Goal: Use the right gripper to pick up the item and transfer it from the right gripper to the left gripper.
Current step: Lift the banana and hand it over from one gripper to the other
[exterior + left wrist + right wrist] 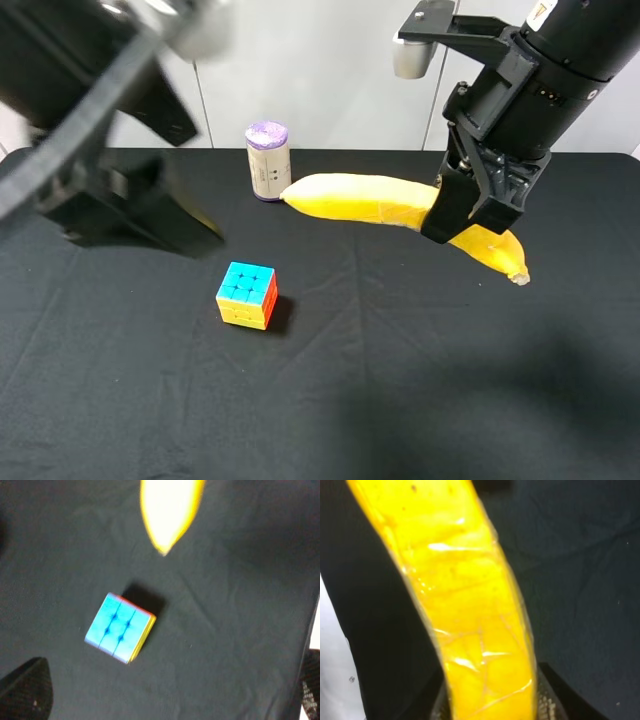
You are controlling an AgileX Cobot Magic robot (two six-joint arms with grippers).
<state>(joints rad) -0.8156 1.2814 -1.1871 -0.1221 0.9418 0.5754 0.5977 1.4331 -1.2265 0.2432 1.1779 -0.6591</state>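
The yellow banana (370, 200) is held off the black table by my right gripper (452, 215), which is shut on it near its right third. In the right wrist view the banana (470, 605) fills the frame, with a finger pad (547, 702) against its lower end. My left gripper (135, 210) is blurred at the left, above the table and apart from the banana. In the left wrist view its fingertips (25, 690) stand wide apart at the frame corners, open and empty (167, 692). The banana's pointed end (167, 510) shows beyond the cube.
A multicoloured puzzle cube (247, 295) sits on the black cloth (400, 380) left of centre, and it also shows in the left wrist view (120, 627). A purple-topped cylinder (267, 160) stands at the back, next to the banana's left tip.
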